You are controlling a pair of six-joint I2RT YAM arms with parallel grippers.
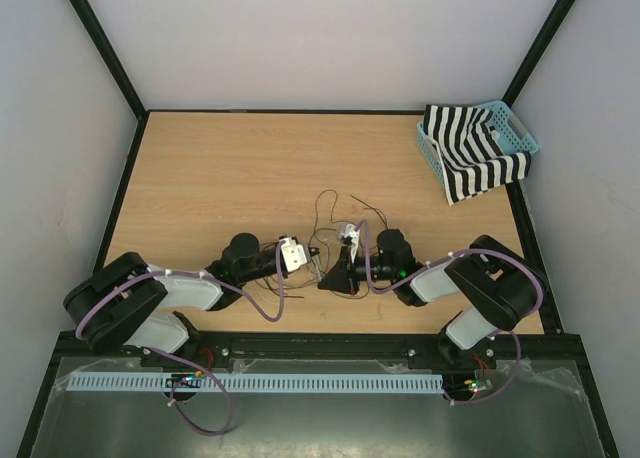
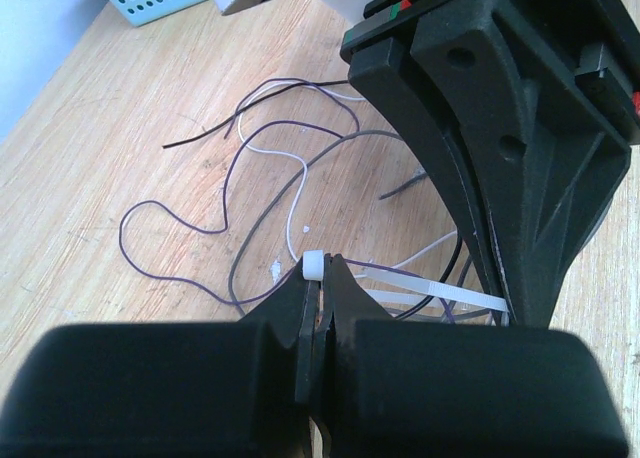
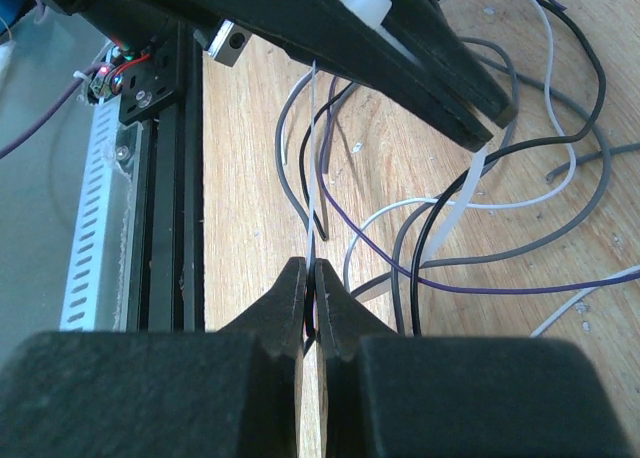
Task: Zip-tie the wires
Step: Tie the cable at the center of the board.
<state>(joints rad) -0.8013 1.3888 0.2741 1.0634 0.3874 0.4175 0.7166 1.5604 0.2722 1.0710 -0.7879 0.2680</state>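
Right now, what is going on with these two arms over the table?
Both arms meet over the wires near the front edge of the table. The left gripper is shut on the head of the zip tie. The right gripper pinches a thin pale strand; whether it is the tie's tail is unclear. The wires lie loose, not bundled.
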